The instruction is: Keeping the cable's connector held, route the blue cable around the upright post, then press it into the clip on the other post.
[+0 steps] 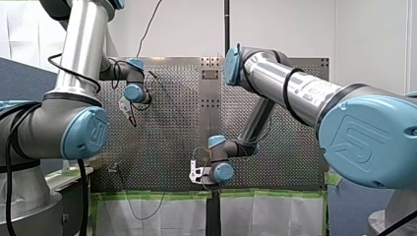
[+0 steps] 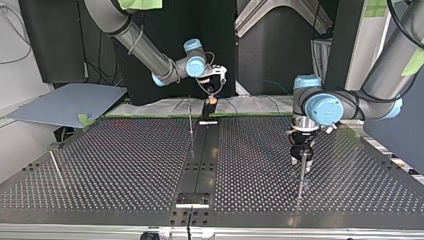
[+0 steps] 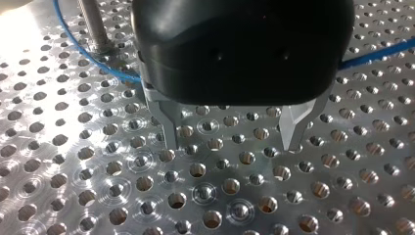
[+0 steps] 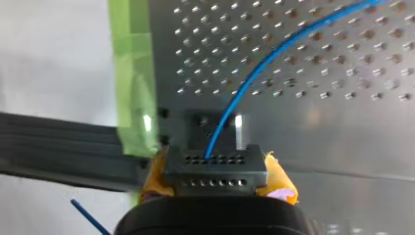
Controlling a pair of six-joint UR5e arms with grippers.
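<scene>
In the right wrist view my right gripper [image 4: 216,178] is shut, its yellow pads [image 4: 279,179] clamping a dark connector [image 4: 215,164]. The blue cable [image 4: 254,73] leaves the connector and curves away over the perforated plate. My left gripper [image 3: 232,142] hangs open just above the plate, metal fingers [image 3: 169,125] apart and nothing between them. Behind it the blue cable [image 3: 93,58] bends around the foot of an upright post [image 3: 93,24]. In the top view my left gripper [image 2: 302,161] stands at a thin post [image 2: 300,182] on the right, and my right gripper [image 2: 212,95] is at the far edge.
Another thin post [image 2: 190,117] rises near the table's [image 2: 125,165] middle strip, and a slanted rod [image 2: 55,167] stands at the top view's left. Green tape [image 4: 132,73] lines the plate's edge beside the connector. A grey board [image 2: 70,102] lies beyond the table's far left corner.
</scene>
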